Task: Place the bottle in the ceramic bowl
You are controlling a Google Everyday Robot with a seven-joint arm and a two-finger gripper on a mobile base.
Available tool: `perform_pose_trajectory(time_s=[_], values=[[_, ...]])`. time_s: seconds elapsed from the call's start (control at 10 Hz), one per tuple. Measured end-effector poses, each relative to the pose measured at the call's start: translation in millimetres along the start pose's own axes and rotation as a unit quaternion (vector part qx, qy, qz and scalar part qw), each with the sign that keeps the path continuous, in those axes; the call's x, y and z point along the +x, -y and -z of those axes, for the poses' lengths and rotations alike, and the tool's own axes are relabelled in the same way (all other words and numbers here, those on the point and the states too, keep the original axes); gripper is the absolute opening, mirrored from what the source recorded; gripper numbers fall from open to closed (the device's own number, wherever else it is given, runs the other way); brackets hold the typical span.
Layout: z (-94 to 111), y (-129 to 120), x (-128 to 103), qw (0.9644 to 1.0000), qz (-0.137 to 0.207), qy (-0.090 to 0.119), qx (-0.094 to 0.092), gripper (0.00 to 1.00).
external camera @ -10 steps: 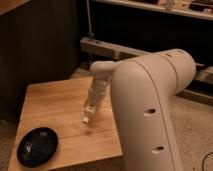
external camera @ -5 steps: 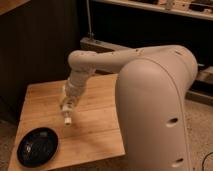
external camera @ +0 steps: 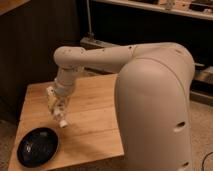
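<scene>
Item: gripper (external camera: 59, 114), on the white arm (external camera: 95, 55), hanging over the left part of the bench (external camera: 95, 117). We record its jaws closed on the bottle (external camera: 63, 122), whose white lower end shows beneath them. Item: ceramic bowl (external camera: 37, 146), glossy black, at the bench's front left corner, below and left of the bottle, apart from it

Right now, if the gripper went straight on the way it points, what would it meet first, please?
The gripper, holding the bottle, hangs beside the bowl; it would likely meet the table first, though depth is unclear.
</scene>
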Motion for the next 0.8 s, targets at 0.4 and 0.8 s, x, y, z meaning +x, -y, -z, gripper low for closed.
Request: perform_pose_trajectory(time_s=[0.4,0.8], values=[[-0.4,-0.4,0.1,1.0000,0.000,0.000,0.000,0.00],[-10.2,-30.6,3.0,0.9984,0.057,-0.005,0.001,0.00]])
